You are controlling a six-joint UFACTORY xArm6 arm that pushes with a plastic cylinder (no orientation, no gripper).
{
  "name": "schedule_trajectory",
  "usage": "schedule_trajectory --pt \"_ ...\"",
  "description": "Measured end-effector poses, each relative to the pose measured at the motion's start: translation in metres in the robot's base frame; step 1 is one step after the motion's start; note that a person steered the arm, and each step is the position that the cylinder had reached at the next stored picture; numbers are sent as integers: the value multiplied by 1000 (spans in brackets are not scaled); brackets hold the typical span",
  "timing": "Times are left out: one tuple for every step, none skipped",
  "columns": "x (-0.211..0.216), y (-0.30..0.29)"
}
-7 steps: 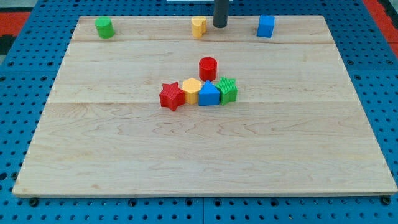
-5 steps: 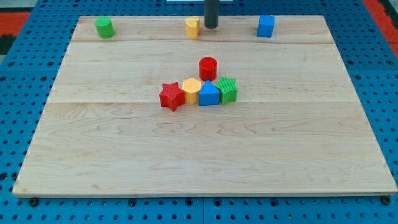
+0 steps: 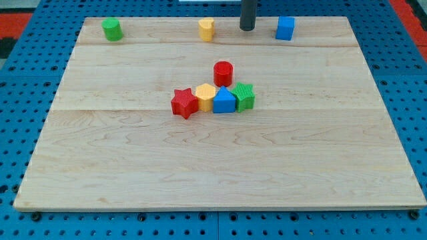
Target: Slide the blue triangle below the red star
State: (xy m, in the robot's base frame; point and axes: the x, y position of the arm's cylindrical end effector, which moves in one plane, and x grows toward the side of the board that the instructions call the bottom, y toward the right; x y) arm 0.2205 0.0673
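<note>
The blue triangle sits near the board's middle in a row: red star at the left, then a yellow hexagon, the blue triangle, then a green block. A red cylinder stands just above the row. My tip is near the view's top edge, far above the row, between a yellow block and a blue cube.
A green cylinder stands at the top left of the wooden board. Blue pegboard surrounds the board.
My tip first moved left and nudged the yellow block at the top a little leftward. It then swung right, away from that block. The middle row has not moved.
</note>
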Motion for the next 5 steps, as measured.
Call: schedule_trajectory --pt "0 0" --pt "2 -3" --pt "6 -17" --pt "6 -26" --pt "12 -31"
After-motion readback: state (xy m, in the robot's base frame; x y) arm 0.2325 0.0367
